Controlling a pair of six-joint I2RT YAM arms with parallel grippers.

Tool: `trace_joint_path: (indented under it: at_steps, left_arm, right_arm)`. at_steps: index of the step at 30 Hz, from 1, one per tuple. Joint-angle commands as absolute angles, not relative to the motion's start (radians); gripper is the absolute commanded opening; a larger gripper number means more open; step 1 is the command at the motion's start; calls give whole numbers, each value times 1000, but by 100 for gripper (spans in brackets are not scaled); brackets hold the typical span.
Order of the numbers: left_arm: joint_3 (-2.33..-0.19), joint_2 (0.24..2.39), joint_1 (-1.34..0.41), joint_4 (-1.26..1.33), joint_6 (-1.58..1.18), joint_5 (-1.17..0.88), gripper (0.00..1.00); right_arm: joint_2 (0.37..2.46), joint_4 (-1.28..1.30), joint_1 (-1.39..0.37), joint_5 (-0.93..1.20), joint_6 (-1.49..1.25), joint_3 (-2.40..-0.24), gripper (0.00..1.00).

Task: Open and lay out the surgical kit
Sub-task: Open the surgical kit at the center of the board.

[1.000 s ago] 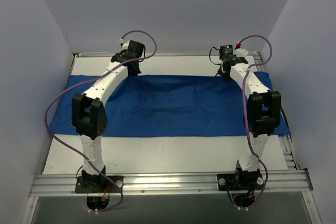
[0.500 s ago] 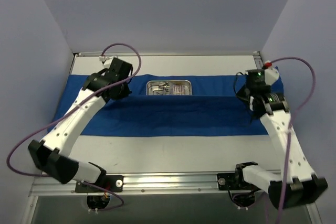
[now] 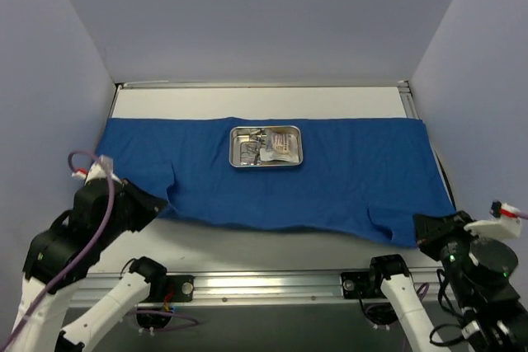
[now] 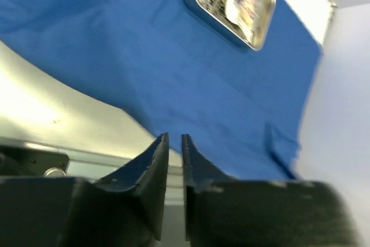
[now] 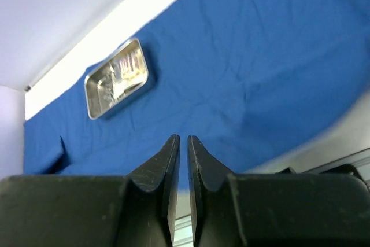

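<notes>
- A second ago the royal-blue cloth wrap [image 3: 346, 187] hid everything. Now it lies opened across the white table [image 3: 247, 103], and both my arms have pulled back to the near corners.
- The small rectangular steel tray [image 3: 266, 166] was half covered a moment ago. It now sits bare on the cloth, midway along and nearer the far edge.
- The wrist views show my left gripper [image 4: 174, 136] and right gripper [image 5: 182, 137] barely parted, each with a thin slit and the cloth's near edge between the fingers. The top view hides the jaws.
- All the views show the cloth's rumpled near edge.
- The tray holds silver instruments [image 3: 250, 150] on the left and pale packets [image 3: 282, 147] on the right.
</notes>
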State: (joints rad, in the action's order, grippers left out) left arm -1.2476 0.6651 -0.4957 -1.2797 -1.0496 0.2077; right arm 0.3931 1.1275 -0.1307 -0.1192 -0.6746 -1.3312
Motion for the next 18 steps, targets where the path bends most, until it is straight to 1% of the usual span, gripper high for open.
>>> trace_joint_path:
  at_steps: [1,2,3,4,5,6,7,8,9,10,11,12,13,14,15,17,18]
  left_arm:
    - [-1194,525,-485,-1629,-1111,123,25]
    - [-1177,490,-485,-1615,-1117,77,28]
    - [-1172,419,-483,-1603,-1132,60,31]
    - [-1169,384,-483,-1565,-1135,45,40]
    - [-1166,349,-483,-1545,-1138,32,43]
    - [-1160,295,-483,-1533,-1166,35,46]
    - [-1155,276,-485,-1511,-1184,44,49]
    - [-1147,265,-485,-1494,-1193,51,50]
    - [-1123,270,-485,-1479,-1200,48,52]
    - [-1111,282,-486,-1454,-1197,46,54]
    - [-1097,304,-485,-1438,-1193,43,59]
    - [-1083,357,-485,-1424,-1171,34,62]
    - [-1063,389,-485,-1379,-1149,31,65]
    - [-1060,428,-485,-1355,-1126,34,72]
    - [-1060,512,-485,-1304,-1076,52,77]
    - [-1074,610,-485,-1257,-1020,86,89]
    - [-1084,720,-485,-1217,-956,107,91]
  right_arm:
    - [365,1180,-123,-137,-600,-1364,9]
    - [359,1180,-126,-129,-586,-1373,10]
    - [345,1178,-127,-109,-580,-1377,16]
    - [339,1178,-130,-109,-577,-1382,19]
    - [333,1177,-141,-109,-584,-1381,23]
    - [333,1172,-149,-106,-592,-1371,29]
    - [336,1155,-155,-107,-598,-1358,32]
    - [342,1143,-163,-103,-600,-1326,35]
    - [354,1125,-176,-94,-601,-1306,41]
    - [363,1071,-179,-63,-600,-1281,43]
    - [374,1051,-181,-46,-600,-1257,46]
    - [414,1034,-181,-38,-595,-1218,51]
    - [438,993,-181,-20,-592,-1200,53]
    - [465,976,-181,-11,-585,-1180,56]
    - [530,963,-183,-11,-578,-1146,59]
    - [604,922,-181,-14,-552,-1114,66]
    - [682,908,-181,-17,-545,-1089,68]
